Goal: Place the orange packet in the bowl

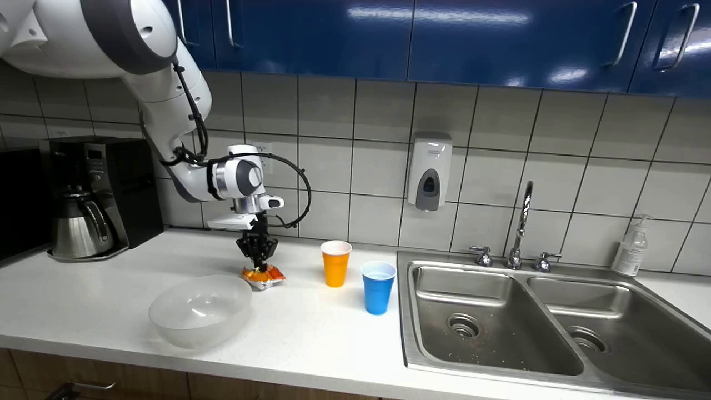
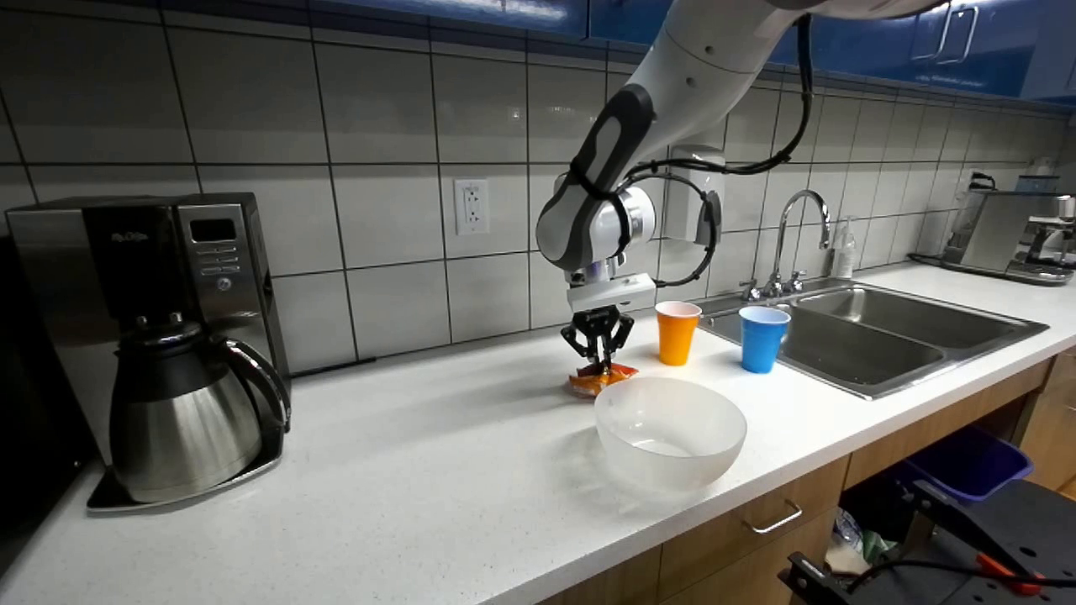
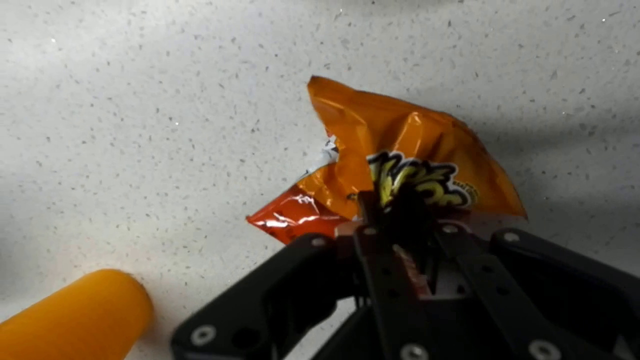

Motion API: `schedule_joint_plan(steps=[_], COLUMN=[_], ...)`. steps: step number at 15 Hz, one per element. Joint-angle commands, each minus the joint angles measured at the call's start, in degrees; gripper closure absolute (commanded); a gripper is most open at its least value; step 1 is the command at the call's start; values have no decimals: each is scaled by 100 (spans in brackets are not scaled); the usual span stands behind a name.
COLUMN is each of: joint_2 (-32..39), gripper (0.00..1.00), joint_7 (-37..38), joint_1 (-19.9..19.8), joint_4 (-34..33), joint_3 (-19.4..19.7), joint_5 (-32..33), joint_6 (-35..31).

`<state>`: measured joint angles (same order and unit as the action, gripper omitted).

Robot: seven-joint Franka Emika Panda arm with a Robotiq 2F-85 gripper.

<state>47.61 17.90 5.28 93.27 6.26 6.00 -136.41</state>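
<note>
Flanking the packet [image 1: 273,278] in an exterior view are the bowl [image 1: 190,336] and orange cup [image 1: 335,268]; the blue cup [image 1: 378,291] stands beside the sink [image 1: 411,333], one basin [image 1: 500,328] speckled. In an exterior view, a carafe [image 2: 187,437] stands in the coffee maker [image 2: 130,260]; the packet is just outside the bowl. Wrist view: the gripper [image 3: 398,212], jaws clamped on the packet.

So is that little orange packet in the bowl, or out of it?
Out. Both exterior views show the orange packet, gripper at its top, beside the bowl; the wrist view shows speckled counter around it.
</note>
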Motion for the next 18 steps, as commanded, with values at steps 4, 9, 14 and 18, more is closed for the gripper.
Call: schedule_joint_plan(steps=[4,9,14,18], joint_2=[-100,-1036,-2281,-3175], gripper=[100,100,100,100], joint_7=[35,-319,-688,-849], joint_1=[-3,-91,-79,-51], joint_4=[-17,754,1955,2923], joint_3=[74,40,-33,-133], joint_5=[-77,-2,128,282], joint_6=[236,359,354,325])
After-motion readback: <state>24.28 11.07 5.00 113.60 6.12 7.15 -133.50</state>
